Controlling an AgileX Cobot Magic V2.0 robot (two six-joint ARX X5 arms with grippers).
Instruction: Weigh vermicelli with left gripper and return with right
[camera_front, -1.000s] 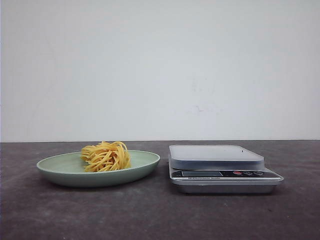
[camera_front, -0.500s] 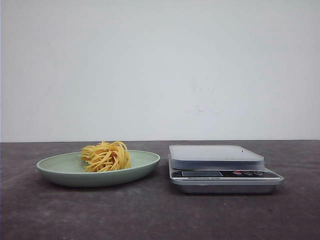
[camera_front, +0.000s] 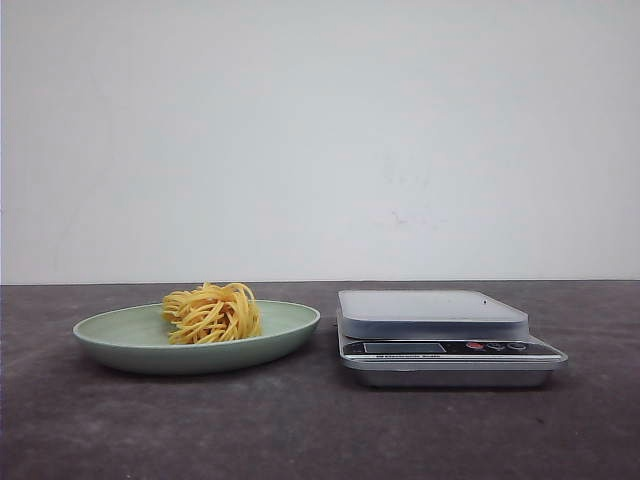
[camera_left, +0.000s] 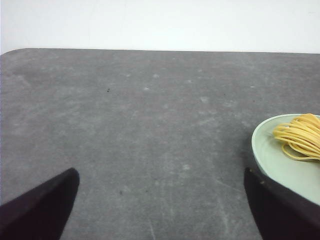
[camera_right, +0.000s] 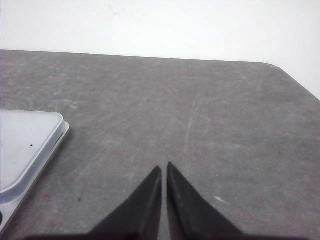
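Note:
The vermicelli (camera_front: 211, 312) is a golden-yellow clump lying on the pale green plate (camera_front: 120, 340) at the table's left. It also shows in the left wrist view (camera_left: 300, 137), on the plate (camera_left: 272, 155). My left gripper (camera_left: 160, 172) is open wide and empty over bare table, beside the plate. My right gripper (camera_right: 163, 167) is shut and empty over bare table, beside the silver kitchen scale (camera_right: 25, 145). The scale (camera_front: 435, 330) stands right of the plate with nothing on its platform. Neither gripper shows in the front view.
The table is dark grey (camera_front: 300, 430), with a white wall behind. Its rounded far corners show in the wrist views, one in the left (camera_left: 15, 52) and one in the right (camera_right: 280, 67).

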